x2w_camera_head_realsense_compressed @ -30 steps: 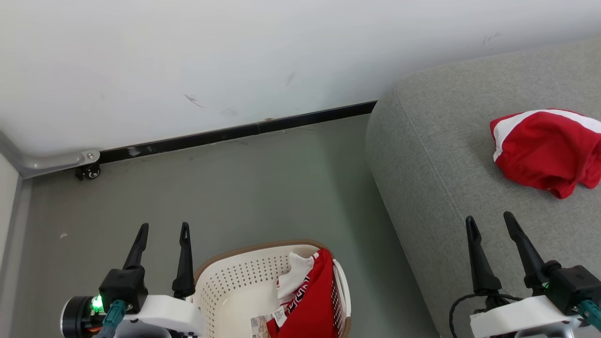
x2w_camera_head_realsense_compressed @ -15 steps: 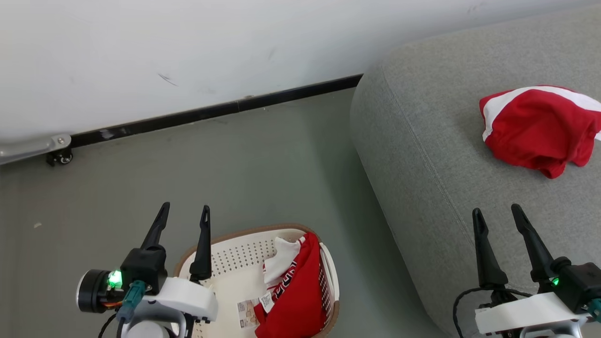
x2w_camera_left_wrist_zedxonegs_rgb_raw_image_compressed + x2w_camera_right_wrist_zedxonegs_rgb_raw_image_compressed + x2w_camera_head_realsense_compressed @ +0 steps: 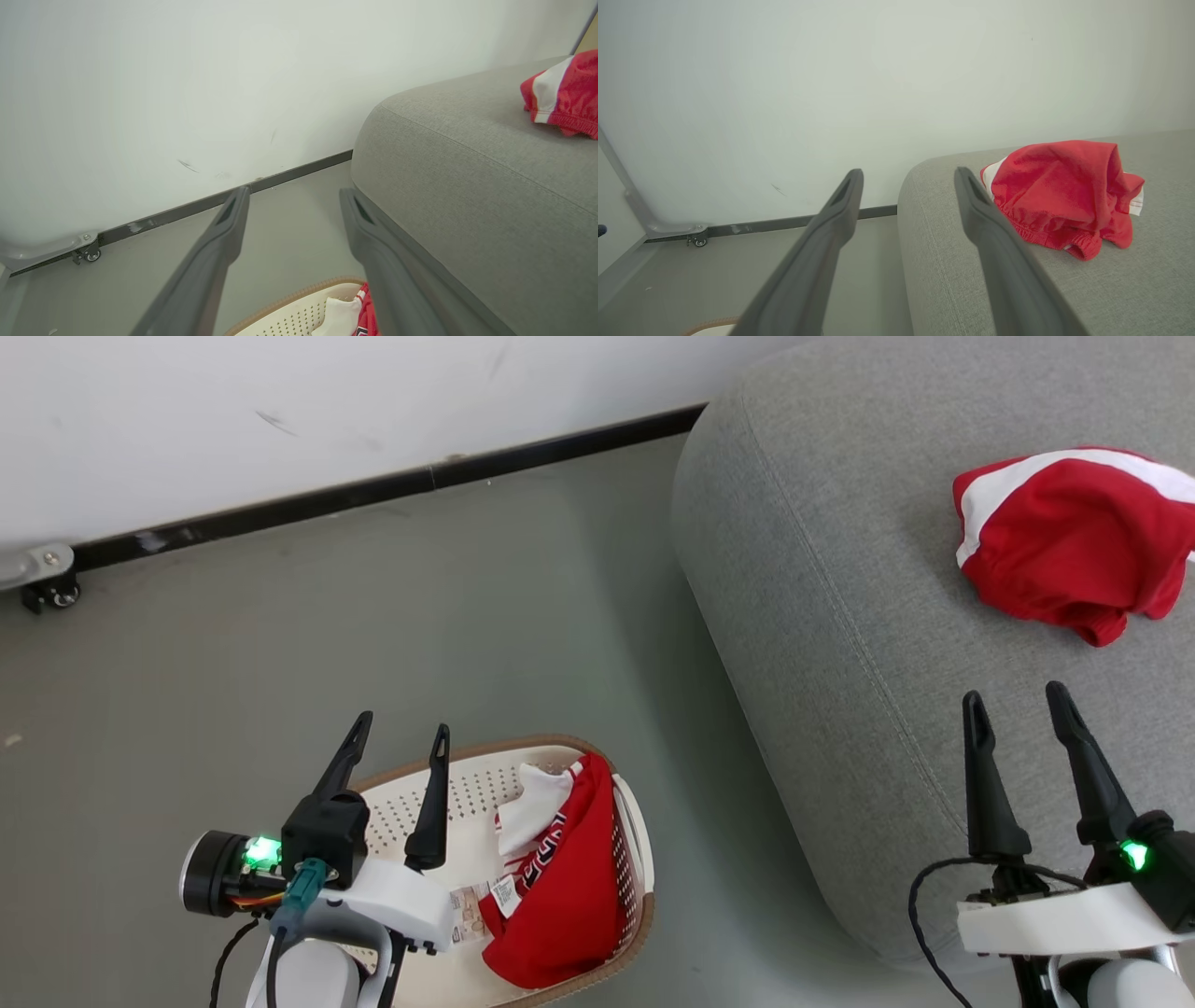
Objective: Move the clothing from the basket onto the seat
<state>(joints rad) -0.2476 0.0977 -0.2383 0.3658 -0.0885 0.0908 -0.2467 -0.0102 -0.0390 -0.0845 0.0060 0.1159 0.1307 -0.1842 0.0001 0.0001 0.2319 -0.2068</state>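
1. Left gripper [image 3: 402, 723]: jaws apart and empty. It hangs over the left part of the basket, tips aimed away toward the wall [image 3: 280, 392].

2. Basket [image 3: 523, 747]: on the floor [image 3: 373, 616], just beside the seat's near left corner.

3. Garment [image 3: 560, 896]: red, bunched in the basket against its right wall.
   - Long axis runs near to far along that wall.
   - The white panel lies at the far end, the red bulk at the near end.
   - The small label sits on its left edge, facing the bare basket bottom.

4. Right gripper [image 3: 1014, 691]: jaws apart and empty, over the seat's near edge.

5. Seat [image 3: 840, 616]: grey cushion to the right of the basket.

6. Second garment [image 3: 1064, 541]: red with a white stripe, crumpled on the seat and well apart from both grippers.

Hazards, as judged:
- A finger coming down near the wall may catch the rim or the perforations.
- A pinch on one thin fold may slip, and the garment would fall on the floor between basket and seat.
- Cloth snagged on the rim may drag or tip the light basket.
- A lift across the long axis would leave both ends trailing.
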